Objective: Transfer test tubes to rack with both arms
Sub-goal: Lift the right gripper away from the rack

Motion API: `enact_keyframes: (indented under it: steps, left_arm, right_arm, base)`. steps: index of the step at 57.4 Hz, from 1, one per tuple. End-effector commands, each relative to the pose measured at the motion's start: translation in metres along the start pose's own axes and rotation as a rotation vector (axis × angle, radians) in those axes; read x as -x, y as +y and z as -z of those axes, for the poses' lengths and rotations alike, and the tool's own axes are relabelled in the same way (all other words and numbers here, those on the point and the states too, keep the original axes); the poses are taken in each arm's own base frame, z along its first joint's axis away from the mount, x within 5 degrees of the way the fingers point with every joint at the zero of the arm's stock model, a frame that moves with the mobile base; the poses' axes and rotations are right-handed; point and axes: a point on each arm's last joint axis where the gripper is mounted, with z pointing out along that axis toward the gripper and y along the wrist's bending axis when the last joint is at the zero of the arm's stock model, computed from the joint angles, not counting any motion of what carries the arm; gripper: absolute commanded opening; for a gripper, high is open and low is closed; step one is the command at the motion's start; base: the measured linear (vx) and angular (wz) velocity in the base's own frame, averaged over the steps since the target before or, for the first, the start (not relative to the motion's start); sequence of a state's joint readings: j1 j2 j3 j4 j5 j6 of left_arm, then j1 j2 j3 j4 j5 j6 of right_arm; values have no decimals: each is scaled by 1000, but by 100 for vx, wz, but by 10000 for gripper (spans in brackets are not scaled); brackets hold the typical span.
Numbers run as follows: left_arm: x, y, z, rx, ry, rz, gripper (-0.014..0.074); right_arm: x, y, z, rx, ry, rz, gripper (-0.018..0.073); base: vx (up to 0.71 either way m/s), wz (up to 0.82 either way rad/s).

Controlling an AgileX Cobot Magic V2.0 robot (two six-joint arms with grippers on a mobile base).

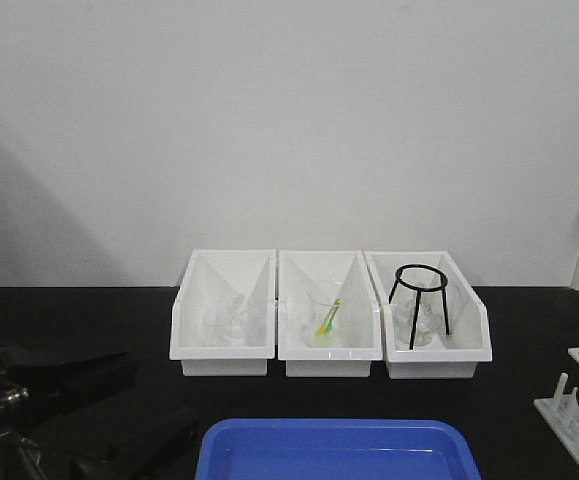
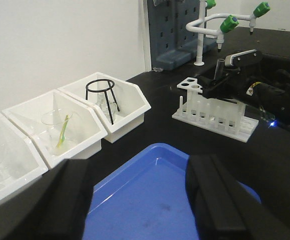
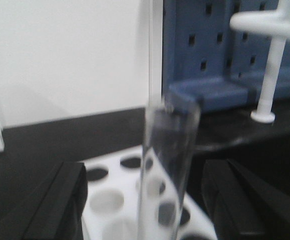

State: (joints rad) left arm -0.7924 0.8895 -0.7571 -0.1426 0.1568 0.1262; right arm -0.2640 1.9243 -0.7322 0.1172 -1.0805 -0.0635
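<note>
A clear test tube (image 3: 167,165) stands upright over the white rack (image 3: 109,200), between the fingers of my right gripper (image 3: 145,175). The fingers are wide apart and do not touch the glass, so the gripper is open. The tube's lower end runs below the frame edge. From the left wrist view the same tube (image 2: 220,67) rises above the rack (image 2: 215,115) at the right gripper (image 2: 224,82). My left gripper (image 2: 137,170) is held open to the left of the blue tray (image 2: 150,200) with nothing between its fingers. In the front view the rack (image 1: 574,410) shows at the right edge.
Three white angled bins (image 1: 329,315) line the back of the black table, holding glassware, a green-yellow stick (image 1: 327,320) and a black tripod stand (image 1: 419,300). A blue pegboard (image 2: 177,30) and a white tap with green knobs (image 2: 210,22) stand behind the rack.
</note>
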Motion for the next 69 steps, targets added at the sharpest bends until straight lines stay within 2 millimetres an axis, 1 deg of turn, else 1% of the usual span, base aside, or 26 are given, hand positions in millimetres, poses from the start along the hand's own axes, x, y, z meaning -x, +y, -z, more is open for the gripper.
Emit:
enact_keyframes:
  steps: [1,6,7,8,10,14,17,22,25,26,28,31,33,34,37,39,44,46,49,50,57,62,69]
  left_arm:
    - [20,1,6,10,-132,14,498]
    - [20,1,6,10,-132,14,498]
    - [20,1,6,10,-131,14,498]
    - [20,1,6,10,-131,14,498]
    - [20,1,5,9,-130,14,498]
    - [19,1,5,9,-125,14,498]
    - [19,1,5,8,-121,14,498]
    - [19,1,5,8,-118,14,498]
    - [18,0,5,7,-109,14,497]
    - [17,0,5,6,-104,14,495]
    - [17,0,5,5,-96,14,487]
    - [15,0,5,2,-75,14,465]
    - [13,0,5,0,-52,14,435]
    - [12,0,5,-1,-45,13,422]
    - [9,-1,5,-5,-14,13,356]
    - [8,-1,5,-8,5,13,304]
    - [4,-1,5,-12,41,10,150]
    - [3,-1,5,-14,53,10,69]
    - [3,-2,5,-14,59,10,-24]
    - [3,-2,5,-14,59,10,-24]
    - [3,-2,5,-14,58,10,-23]
    - [3,-2,5,-15,59,12,-23]
    - [0,-2,5,-20,86,13,-21]
  right_arm:
    - [52,-3,4,-6,-212,4,546]
    - [76,-3,12,-3,-276,0,546]
    - [78,-3,12,0,-280,1,545]
    - [86,-3,15,3,-302,1,544]
    - [93,-3,18,7,-316,1,544]
    - [112,-3,27,20,-354,5,542]
    - [125,-2,34,32,-371,6,529]
    - [147,1,48,84,-381,24,477]
    - [158,5,58,142,-354,29,401]
    - [158,6,59,158,-340,26,382]
    - [168,10,68,203,-335,35,315]
    - [177,14,80,263,-304,39,229]
    - [180,16,86,297,-273,43,165]
    - [184,18,92,324,-258,51,127]
    - [190,20,104,368,-231,67,31]
    - [195,22,113,395,-213,71,-15]
    - [205,24,136,446,-177,73,-13]
    - [208,24,144,459,-160,59,-11]
    - [210,24,155,477,-127,26,-10]
    - [210,25,160,488,-113,8,-11]
    - [211,26,184,535,-85,96,-9]
    - [211,27,194,558,-70,161,-7]
    - [213,29,204,593,-63,172,-8]
  base:
    - [0,0]
    - [0,0]
    - [0,0]
    - [0,0]
    - [0,0]
    - [0,0]
    - [0,0]
    - [0,0]
    - [0,0]
    - [0,0]
    - [0,0]
    - [0,0]
    - [0,0]
    - [0,0]
    - [0,0]
    - [0,0]
    - [0,0]
    - [0,0]
    - [0,0]
    - [0,0]
    - [0,0]
    - [0,0]
    - [0,0]
